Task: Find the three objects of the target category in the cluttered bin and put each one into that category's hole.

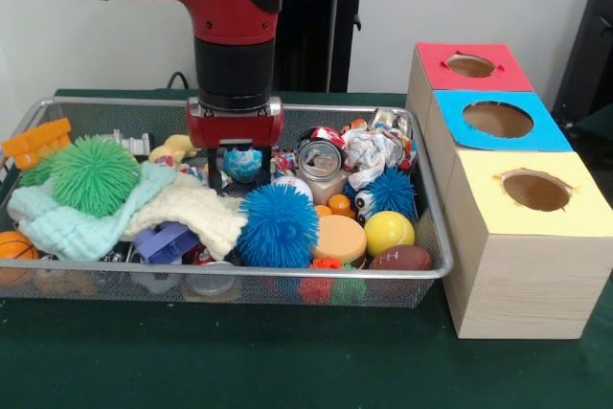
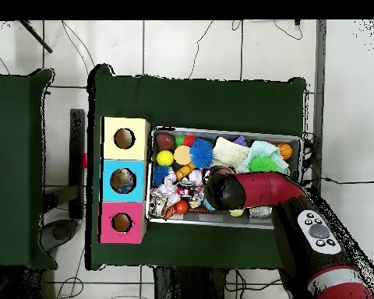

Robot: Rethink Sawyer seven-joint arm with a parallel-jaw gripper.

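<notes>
- Far to the left of the claw, as the front view shows it, we see an orange plastic toy (image 1: 36,142) propped on the rim of the wide silver wire-mesh bin (image 1: 433,273), probably just resting where the heap pushed it.
- Nearer on that side, a green spiky rubber ball (image 1: 94,175) sits on a pale mint knitted cloth (image 1: 86,217), which drapes over whatever lies under it, so some toys may be hidden.
- The red and black claw (image 1: 237,171) hangs low inside the bin at its far side; its dark fingers stand either side of a small blue globe-patterned ball (image 1: 243,164), but we cannot tell whether they press on it or stand apart.
- Just in front of the claw and slightly right lies a blue spiky rubber ball (image 1: 278,225); just right stands a silver drink can (image 1: 320,159).
- Well to the right, outside the bin, a wooden box (image 1: 522,265) carries three holes, topped red (image 1: 470,65), blue (image 1: 498,119) and yellow (image 1: 536,191), lined up beside the bin, we judge, for short carries.
</notes>
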